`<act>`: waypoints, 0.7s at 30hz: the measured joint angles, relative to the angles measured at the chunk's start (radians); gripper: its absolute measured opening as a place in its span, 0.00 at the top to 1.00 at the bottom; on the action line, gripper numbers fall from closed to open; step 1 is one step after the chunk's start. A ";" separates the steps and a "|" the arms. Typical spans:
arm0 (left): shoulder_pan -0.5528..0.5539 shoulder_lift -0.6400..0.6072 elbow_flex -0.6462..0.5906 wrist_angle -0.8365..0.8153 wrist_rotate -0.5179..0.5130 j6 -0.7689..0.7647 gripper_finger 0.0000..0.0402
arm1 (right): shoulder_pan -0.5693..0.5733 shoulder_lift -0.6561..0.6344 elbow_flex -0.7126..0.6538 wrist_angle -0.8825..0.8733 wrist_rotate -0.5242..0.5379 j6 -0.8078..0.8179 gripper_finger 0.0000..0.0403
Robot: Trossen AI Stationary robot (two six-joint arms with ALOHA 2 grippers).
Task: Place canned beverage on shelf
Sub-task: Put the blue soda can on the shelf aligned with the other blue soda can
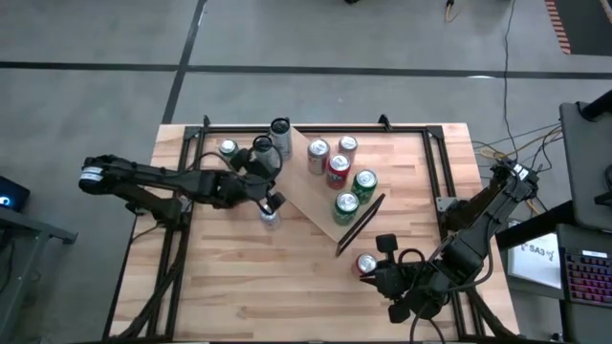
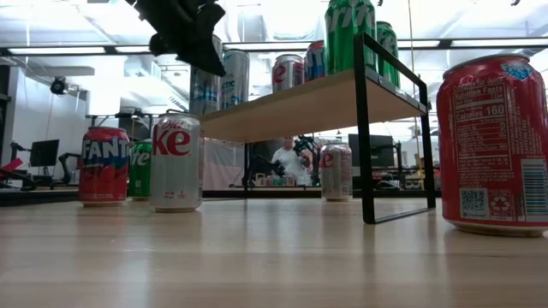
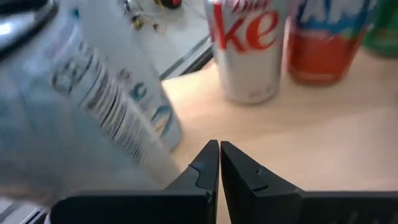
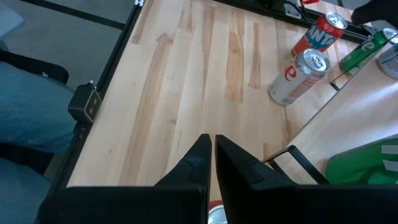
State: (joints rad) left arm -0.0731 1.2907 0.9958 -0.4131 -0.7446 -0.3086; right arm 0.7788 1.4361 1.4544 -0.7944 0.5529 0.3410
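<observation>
Shelf [image 1: 320,196] at centre of high view, holding about five cans [image 1: 338,170], red and green among them. Loose ones left: Diet Coke can [image 2: 175,162] and Fanta can [image 2: 104,166] at low view's left, red can [image 1: 366,264] lower right. Left gripper [image 1: 271,202] clenched, empty, beside shelf's left edge. Right gripper [image 1: 396,287] clenched, empty, parked lower right. Task partway, more to shelve.

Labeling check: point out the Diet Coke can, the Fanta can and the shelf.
Diet Coke can [image 2: 175,162]: low view, front label.
Fanta can [image 2: 104,165]: low view, label middle.
shelf [image 2: 295,107]: low view, front edge of its wooden board.
</observation>
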 joint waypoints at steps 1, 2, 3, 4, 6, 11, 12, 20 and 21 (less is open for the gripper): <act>0.000 0.003 0.000 -0.011 -0.016 -0.012 1.00 | 0.000 0.000 0.000 0.000 0.000 0.000 0.97; 0.001 0.008 -0.001 -0.015 -0.035 -0.022 1.00 | 0.000 0.000 0.000 0.000 0.000 0.000 0.97; 0.003 0.012 -0.002 -0.017 -0.054 -0.029 1.00 | 0.000 0.000 0.000 0.000 0.000 0.000 0.97; 0.004 0.017 -0.003 -0.017 -0.068 -0.032 1.00 | 0.000 0.000 0.000 0.000 0.000 0.000 0.97; 0.005 0.026 -0.003 -0.013 -0.088 -0.034 1.00 | 0.000 0.000 0.000 0.000 0.000 0.000 0.97; 0.004 0.045 -0.002 -0.006 -0.184 -0.051 1.00 | 0.000 0.000 0.000 0.001 0.000 0.000 0.97; 0.007 0.048 -0.002 -0.004 -0.194 -0.052 1.00 | 0.000 0.000 0.000 0.001 0.000 0.000 0.97; 0.026 0.056 -0.002 0.011 -0.208 -0.093 1.00 | 0.000 0.000 0.000 0.005 0.000 0.000 0.97; 0.026 0.056 -0.002 0.013 -0.208 -0.094 1.00 | 0.000 0.000 0.000 0.007 0.000 0.000 0.97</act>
State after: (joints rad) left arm -0.0467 1.3468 0.9939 -0.4000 -0.9526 -0.4026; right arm 0.7786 1.4361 1.4544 -0.7875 0.5529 0.3412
